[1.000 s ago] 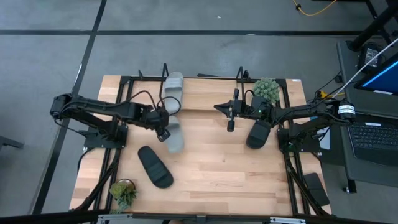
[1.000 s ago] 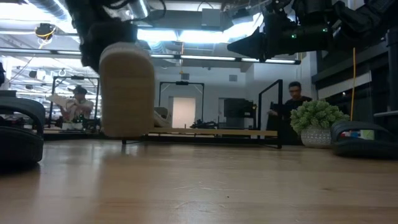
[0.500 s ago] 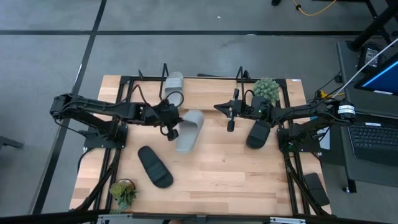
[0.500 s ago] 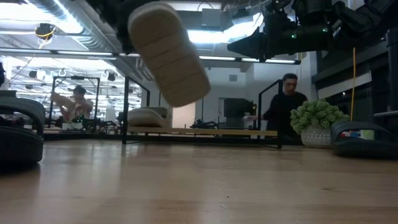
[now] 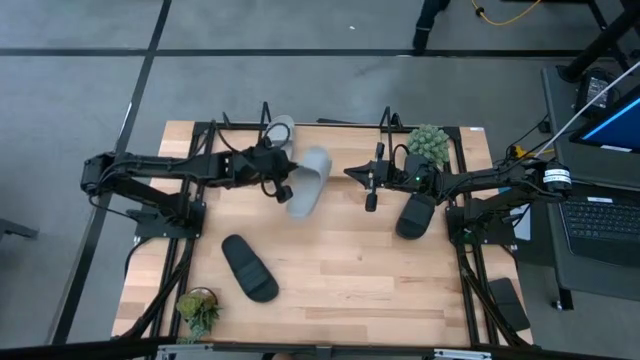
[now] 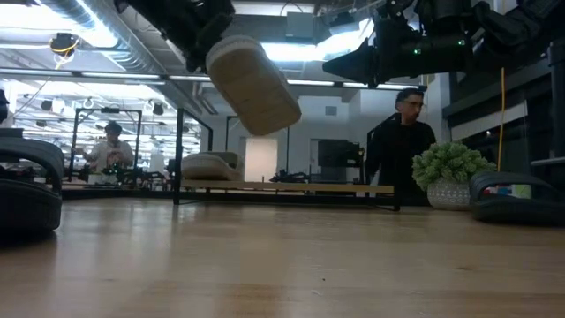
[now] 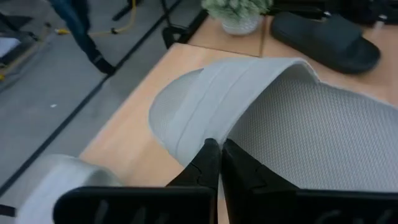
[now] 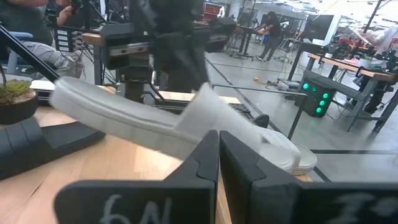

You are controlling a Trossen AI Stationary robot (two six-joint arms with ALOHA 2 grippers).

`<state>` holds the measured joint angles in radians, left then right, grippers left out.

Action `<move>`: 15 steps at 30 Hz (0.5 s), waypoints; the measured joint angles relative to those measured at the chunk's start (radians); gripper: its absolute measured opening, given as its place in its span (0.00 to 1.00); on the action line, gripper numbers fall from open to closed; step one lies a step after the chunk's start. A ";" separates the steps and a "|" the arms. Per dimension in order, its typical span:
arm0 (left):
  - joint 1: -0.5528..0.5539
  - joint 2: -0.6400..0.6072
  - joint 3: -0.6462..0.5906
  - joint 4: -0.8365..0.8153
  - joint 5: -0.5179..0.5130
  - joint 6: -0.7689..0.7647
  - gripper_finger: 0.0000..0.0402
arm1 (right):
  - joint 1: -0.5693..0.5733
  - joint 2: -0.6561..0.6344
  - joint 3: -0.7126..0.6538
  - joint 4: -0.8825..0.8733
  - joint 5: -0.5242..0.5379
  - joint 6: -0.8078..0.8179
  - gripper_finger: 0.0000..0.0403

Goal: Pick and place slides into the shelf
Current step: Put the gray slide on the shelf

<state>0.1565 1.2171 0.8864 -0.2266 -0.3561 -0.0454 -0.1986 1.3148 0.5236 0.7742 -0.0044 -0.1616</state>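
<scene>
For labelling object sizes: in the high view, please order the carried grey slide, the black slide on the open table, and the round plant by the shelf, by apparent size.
1. Black slide and carried grey slide: similar; the grey one is lifted nearer the camera, so no ranking.
2. Round plant: smallest.

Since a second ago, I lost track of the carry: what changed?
The left gripper, still shut on the grey slide, lifted and swung it toward the shelf, beside the grey one already there. The right gripper and both black slides stayed put.
</scene>
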 joint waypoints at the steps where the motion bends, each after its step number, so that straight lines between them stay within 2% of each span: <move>1: 0.012 0.000 0.000 0.012 0.000 0.007 0.00 | 0.000 0.000 0.000 0.000 0.000 0.000 0.04; 4: 0.045 0.001 0.013 0.038 -0.001 0.036 0.00 | 0.000 0.000 0.000 0.002 0.000 0.000 0.04; 9: 0.082 0.044 0.116 0.024 -0.009 0.106 0.00 | -0.007 0.000 0.000 0.009 0.002 -0.001 0.04; 15: 0.125 0.198 0.285 -0.100 -0.052 0.203 0.00 | -0.018 0.000 0.000 0.002 0.002 0.003 0.04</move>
<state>0.2814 1.4151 1.1711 -0.3268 -0.4079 0.1575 -0.2161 1.3148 0.5236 0.7763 -0.0019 -0.1581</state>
